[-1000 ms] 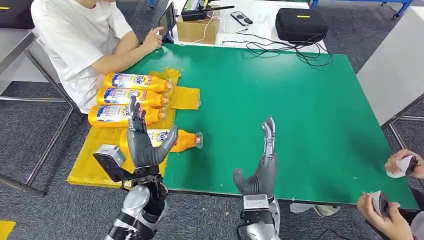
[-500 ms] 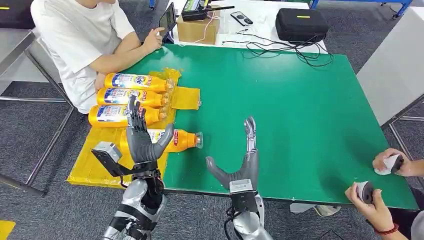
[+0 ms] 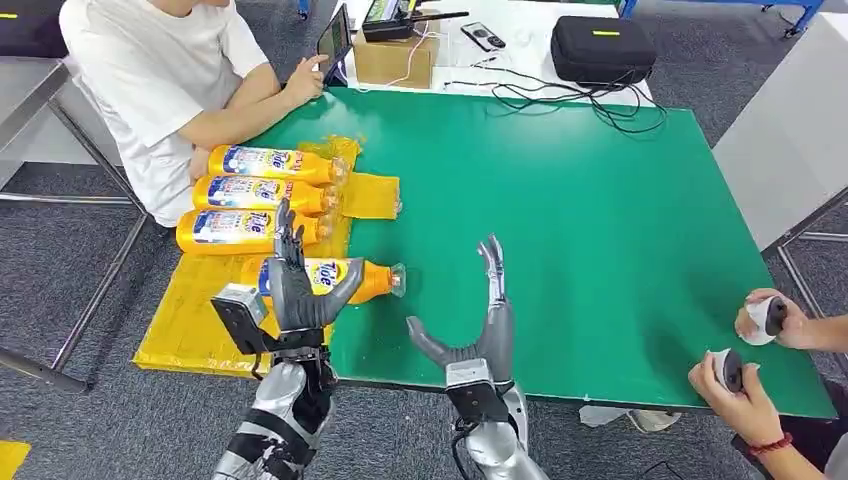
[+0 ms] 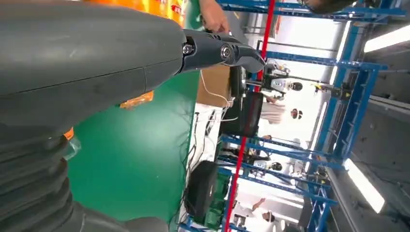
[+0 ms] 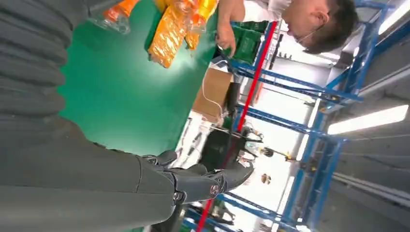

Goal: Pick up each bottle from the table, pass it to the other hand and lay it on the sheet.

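I am holding my left robot hand (image 3: 300, 290) upright over the near left edge of the table (image 3: 600, 220), fingers spread wide and gripping nothing, its palm standing just in front of the nearest bottle (image 3: 345, 279). My right robot hand (image 3: 480, 325) is rising from the near edge too, fingers straight and thumb splayed out toward the left, wide and empty. Compared with a second ago, my right robot hand is sitting further left and nearer the bottle, and my left robot hand is sitting a little further right and closer to the table. The nearest bottle is lying on its side with its body on the yellow sheet (image 3: 190, 320) and its cap end poking out over the green table. Beyond it, three more bottles (image 3: 260, 195) are lying side by side on the sheet. At the far left a person in a white shirt (image 3: 150, 70) is sitting beside the table.
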{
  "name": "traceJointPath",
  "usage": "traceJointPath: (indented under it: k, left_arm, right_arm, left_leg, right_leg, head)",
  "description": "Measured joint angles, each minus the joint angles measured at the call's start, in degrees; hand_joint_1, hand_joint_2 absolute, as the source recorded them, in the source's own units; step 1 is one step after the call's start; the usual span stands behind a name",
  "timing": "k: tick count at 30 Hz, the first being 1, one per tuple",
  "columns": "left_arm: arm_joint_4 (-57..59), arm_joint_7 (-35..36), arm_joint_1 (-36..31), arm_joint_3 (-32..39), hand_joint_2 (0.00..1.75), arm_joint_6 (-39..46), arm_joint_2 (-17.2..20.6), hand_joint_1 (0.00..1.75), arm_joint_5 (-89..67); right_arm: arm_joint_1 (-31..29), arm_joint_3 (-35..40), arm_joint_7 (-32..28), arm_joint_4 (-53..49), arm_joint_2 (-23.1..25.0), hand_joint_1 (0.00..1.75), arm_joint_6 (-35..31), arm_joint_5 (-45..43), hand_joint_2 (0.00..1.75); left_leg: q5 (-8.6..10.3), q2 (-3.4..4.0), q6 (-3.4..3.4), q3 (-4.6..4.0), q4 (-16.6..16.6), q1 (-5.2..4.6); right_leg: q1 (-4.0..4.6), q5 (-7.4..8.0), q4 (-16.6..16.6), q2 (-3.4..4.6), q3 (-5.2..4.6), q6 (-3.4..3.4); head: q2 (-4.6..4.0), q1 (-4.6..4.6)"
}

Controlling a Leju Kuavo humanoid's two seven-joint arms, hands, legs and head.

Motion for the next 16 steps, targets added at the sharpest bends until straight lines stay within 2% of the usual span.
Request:
traceJointPath:
  k: [4, 5, 9, 10, 14, 16]
  left_arm:
    - [0.5, 0.0, -0.3, -0.7, 1.75, 1.4, -0.1, 0.00, -1.2]
    - [0.6, 0.0, -0.3, -0.9, 1.75, 2.1, -0.1, 0.00, -1.5]
    - [0.6, 0.0, -0.1, -3.1, 1.75, 7.8, -0.1, 0.00, -3.1]
    - [0.7, 0.0, -0.1, -3.7, 1.75, 9.5, -0.1, 0.00, -3.1]
    - [1.6, 0.0, -0.3, -5.5, 1.75, 12.0, -0.1, 0.00, -3.2]
    - [2.0, 0.0, -0.5, -6.6, 1.75, 12.3, -0.1, 0.00, -3.1]
  right_arm:
    - [-1.5, 2.3, 0.0, 1.7, -1.1, 0.00, 2.7, -7.6, 1.75]
    - [-1.6, 2.6, 0.0, 2.1, -1.4, 0.00, 3.2, -8.5, 0.00]
    - [-1.5, 2.1, 0.0, 3.2, -1.6, 0.00, 4.3, -11.6, 0.00]
    - [-1.4, 1.7, 0.0, 3.3, -1.4, 0.00, 3.0, -10.5, 0.00]
    - [-0.2, -2.6, 0.0, 3.3, 0.2, 0.00, 0.2, 3.2, 0.00]
    - [0.0, -3.2, 0.0, 3.3, 0.5, 0.00, 0.1, 3.8, 0.00]
  left_leg:
    - [0.00, -0.01, 0.00, 0.01, 0.0, -0.01]
    - [0.01, -0.02, 0.00, 0.01, 0.0, 0.00]
    - [0.00, -0.01, 0.00, -0.01, 0.0, -0.01]
    - [0.00, -0.01, 0.00, -0.01, 0.0, 0.00]
    - [-0.01, 0.00, 0.00, -0.02, 0.0, 0.00]
    - [-0.01, -0.01, 0.00, -0.02, 0.0, 0.00]
  right_leg:
    - [0.00, 0.01, 0.0, 0.00, 0.00, 0.00]
    - [0.00, 0.01, 0.0, 0.00, 0.01, 0.00]
    - [0.00, 0.00, 0.0, 0.00, 0.00, 0.01]
    - [0.00, 0.00, 0.0, 0.00, -0.01, 0.01]
    - [0.01, 0.00, 0.0, 0.00, -0.03, 0.00]
    - [0.01, -0.01, 0.0, 0.00, -0.02, 0.00]
  head:
    - [0.00, 0.00]
    - [0.00, 0.02]
    - [0.00, 0.00]
    - [0.00, 0.00]
    - [0.00, -0.02]
    - [0.00, 0.02]
